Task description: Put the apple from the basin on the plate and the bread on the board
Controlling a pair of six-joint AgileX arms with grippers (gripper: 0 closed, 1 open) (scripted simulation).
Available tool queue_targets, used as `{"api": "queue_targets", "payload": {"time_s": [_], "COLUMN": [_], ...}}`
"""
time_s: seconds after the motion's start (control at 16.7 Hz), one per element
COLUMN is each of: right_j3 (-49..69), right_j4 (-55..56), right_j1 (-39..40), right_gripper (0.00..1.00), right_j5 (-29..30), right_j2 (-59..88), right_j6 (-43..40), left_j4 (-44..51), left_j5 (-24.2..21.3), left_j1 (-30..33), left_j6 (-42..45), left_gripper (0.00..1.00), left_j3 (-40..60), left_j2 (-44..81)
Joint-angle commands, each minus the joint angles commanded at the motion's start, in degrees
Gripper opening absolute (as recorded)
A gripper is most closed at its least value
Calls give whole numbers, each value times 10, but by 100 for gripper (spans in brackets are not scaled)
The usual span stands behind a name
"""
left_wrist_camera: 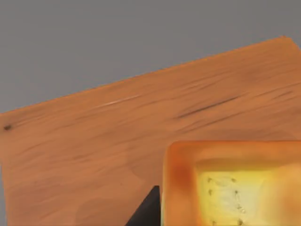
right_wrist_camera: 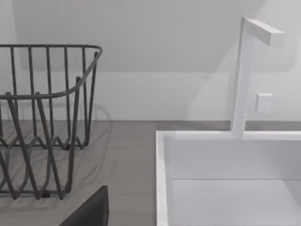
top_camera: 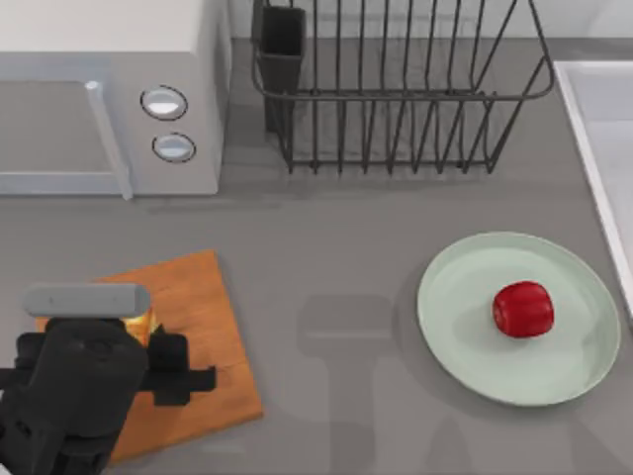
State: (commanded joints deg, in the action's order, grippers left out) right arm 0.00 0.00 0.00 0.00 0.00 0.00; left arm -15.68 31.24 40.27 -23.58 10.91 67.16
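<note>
The red apple [top_camera: 522, 309] rests on the mint-green plate [top_camera: 465, 287] at the right of the table. On the left, my left gripper [top_camera: 148, 346] hovers over the orange-brown board [top_camera: 198, 297] and is shut on the bread [top_camera: 144, 325], which is mostly hidden under the arm. In the left wrist view the toasted bread [left_wrist_camera: 235, 188] sits close over the board [left_wrist_camera: 117, 132], with one dark fingertip [left_wrist_camera: 148, 212] against its side. Whether the slice touches the wood I cannot tell. A dark part of my right gripper [right_wrist_camera: 89, 212] shows beside the basin [right_wrist_camera: 162, 179].
A black wire dish rack [top_camera: 396, 89] stands at the back centre, a white microwave [top_camera: 109, 99] at the back left. The basin's pale rim [top_camera: 593, 158] runs along the right edge, with a white faucet [right_wrist_camera: 244, 75] behind it. Bare grey counter [top_camera: 326, 287] lies between board and plate.
</note>
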Motion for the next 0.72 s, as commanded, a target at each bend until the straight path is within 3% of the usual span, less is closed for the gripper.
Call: {"api": "queue_targets", "payload": {"time_s": [0.42, 0.72], "right_j3": [0, 0], "right_j4": [0, 0], "right_j1": [0, 0], "right_gripper": [100, 100], "right_j5": [0, 0], "right_j2": [0, 0], "right_j6": [0, 0], "left_j4": [-4, -63], "left_j5": [3, -7], "left_j1": [1, -13], "left_j6": [-2, 8], "left_gripper": [0, 0], "left_j3": [0, 5], "left_j2": [4, 57]}}
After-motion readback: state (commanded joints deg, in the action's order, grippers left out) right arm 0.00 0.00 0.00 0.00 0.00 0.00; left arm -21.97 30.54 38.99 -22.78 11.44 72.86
